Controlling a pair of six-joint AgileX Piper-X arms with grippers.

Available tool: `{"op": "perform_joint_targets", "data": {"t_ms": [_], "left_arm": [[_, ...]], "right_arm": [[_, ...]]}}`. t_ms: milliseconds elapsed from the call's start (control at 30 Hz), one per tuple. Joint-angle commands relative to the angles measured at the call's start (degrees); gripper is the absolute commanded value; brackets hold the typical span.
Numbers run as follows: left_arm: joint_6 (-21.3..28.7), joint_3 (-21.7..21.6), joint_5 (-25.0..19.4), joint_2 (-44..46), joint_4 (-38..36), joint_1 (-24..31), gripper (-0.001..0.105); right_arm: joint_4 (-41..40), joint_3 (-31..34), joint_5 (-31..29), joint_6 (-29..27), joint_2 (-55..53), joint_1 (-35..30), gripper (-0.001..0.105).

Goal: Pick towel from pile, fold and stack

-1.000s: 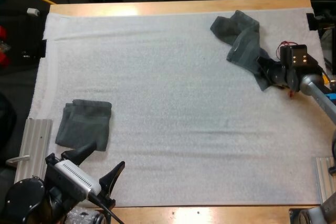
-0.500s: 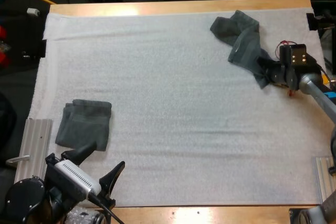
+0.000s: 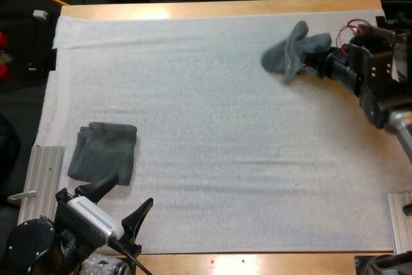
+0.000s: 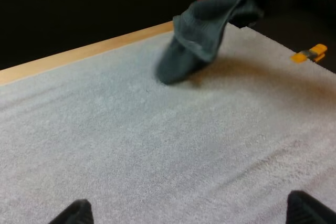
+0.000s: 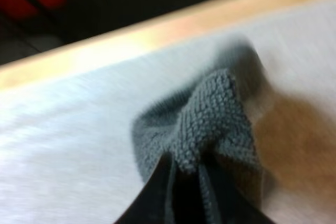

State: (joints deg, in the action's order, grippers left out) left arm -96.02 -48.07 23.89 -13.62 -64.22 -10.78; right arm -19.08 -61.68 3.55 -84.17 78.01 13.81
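Item 1: crumpled towel [image 3: 293, 56], dark grey-green, over the far right part of the white mat [image 3: 212, 127], near the mat's far edge and the wooden table [image 3: 219, 8] rim beyond it; one end is raised, and in the left wrist view the lower bunch hangs in the air just over the mat. Item 2: right gripper [image 3: 320, 62], coming in from the right edge, jaws closed on a raised fold of the crumpled towel and pressing it from both sides, as the right wrist view shows. Item 3: folded towel [image 3: 103, 152], same colour, flat near the mat's left edge toward the near side, well apart from the crumpled towel. Item 4: left gripper [image 3: 123, 199], at the near left corner, jaws spread wide with nothing between them; in the high view one tip overlaps the folded towel's near edge, contact not determinable. Open room: the broad middle of the mat between the two towels lies bare, as does the strip along its near edge
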Motion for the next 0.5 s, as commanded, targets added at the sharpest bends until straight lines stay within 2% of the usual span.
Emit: {"op": "perform_joint_targets", "data": {"t_ms": [0,133,267,467], "left_arm": [[-0.53,-0.45,0.37,-0.16,-0.24,-0.18,0.07],[-0.53,-0.45,0.37,-0.16,-0.24,-0.18,0.07],[-0.53,-0.45,0.37,-0.16,-0.24,-0.18,0.07],[-0.53,-0.45,0.37,-0.16,-0.24,-0.18,0.07]], "right_arm": [[-0.4,-0.28,0.08,-0.9,-2.69,0.65,0.0],[-4.27,-0.28,1.03,-0.9,-11.53,4.09,0.0],[-9.38,-0.28,4.59,-0.9,-17.6,7.98,0.0],[-18.67,-0.28,5.09,-0.9,-25.03,14.61,0.0]]}}
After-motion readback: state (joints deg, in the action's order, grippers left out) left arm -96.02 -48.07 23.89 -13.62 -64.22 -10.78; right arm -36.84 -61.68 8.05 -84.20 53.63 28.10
